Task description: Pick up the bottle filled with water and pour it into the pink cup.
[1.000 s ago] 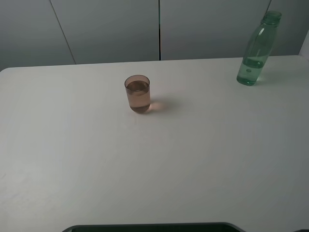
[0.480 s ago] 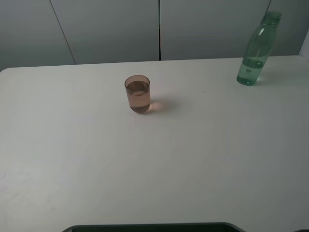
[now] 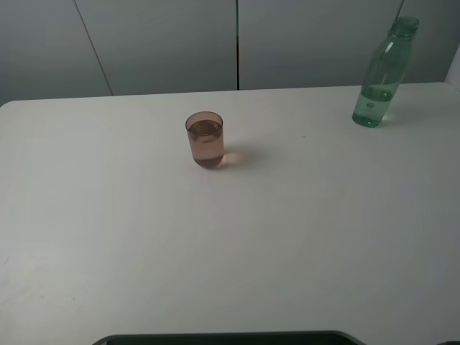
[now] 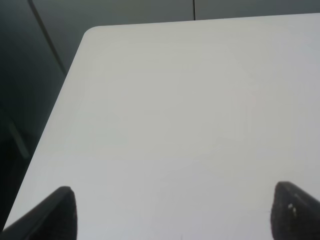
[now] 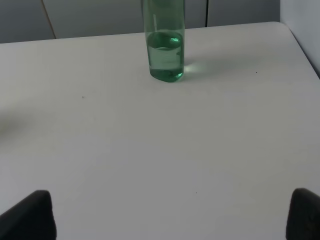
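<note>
Water already stands in the pink cup [image 3: 205, 139] near the middle of the table [image 3: 230, 244], and the bottle [image 3: 383, 73] is upright at the far right corner, well apart from it, with only a shallow pool in its base. So the pour looks done, or nearly so — though whether more is wanted I cannot tell from here.

Both arms are clear of everything. The right gripper [image 5: 172, 215] faces the bottle from a distance, its two fingertips wide apart at the lower corners of its wrist view with bare table between them. The left gripper [image 4: 172, 212] is spread likewise over the table's left edge, holding nothing.

If the bottle must be taken up, the right arm is the one for it. It should go straight in and close on the lower body, below the narrowing neck, where the wall is straight. The bottle is tall and light — a nudge before the fingers close could tip it, and its mouth is uncapped.
</note>
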You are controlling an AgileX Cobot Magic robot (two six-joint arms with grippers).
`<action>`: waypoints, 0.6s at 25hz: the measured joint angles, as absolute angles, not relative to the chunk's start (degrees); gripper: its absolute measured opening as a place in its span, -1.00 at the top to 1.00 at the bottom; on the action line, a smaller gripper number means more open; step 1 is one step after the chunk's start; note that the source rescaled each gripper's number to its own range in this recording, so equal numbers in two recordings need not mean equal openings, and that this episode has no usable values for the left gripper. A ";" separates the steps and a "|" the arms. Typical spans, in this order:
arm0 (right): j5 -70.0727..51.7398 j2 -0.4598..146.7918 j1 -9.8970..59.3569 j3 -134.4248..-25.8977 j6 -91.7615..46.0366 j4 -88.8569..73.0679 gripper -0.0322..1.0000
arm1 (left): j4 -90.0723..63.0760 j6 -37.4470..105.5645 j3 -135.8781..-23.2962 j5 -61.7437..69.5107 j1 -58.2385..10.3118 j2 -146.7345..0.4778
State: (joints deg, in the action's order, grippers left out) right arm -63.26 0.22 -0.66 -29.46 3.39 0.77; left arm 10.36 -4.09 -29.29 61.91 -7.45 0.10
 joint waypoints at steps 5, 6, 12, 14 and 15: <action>-63.13 -0.01 -0.66 -29.46 3.61 0.77 -1.00 | 10.36 -4.09 -29.29 61.91 -7.45 0.10; -63.13 -0.05 -0.66 -29.46 3.61 0.77 -1.00 | 10.36 -4.09 -29.29 61.91 -7.45 0.10; -63.13 -0.05 -0.66 -29.46 3.61 0.77 -1.00 | 10.36 -4.09 -29.29 61.91 -7.45 0.10; -63.13 -0.05 -0.66 -29.46 3.61 0.77 -1.00 | 10.36 -4.09 -29.29 61.91 -7.45 0.10; -63.13 -0.05 -0.66 -29.46 3.61 0.77 -1.00 | 10.36 -4.09 -29.29 61.91 -7.45 0.10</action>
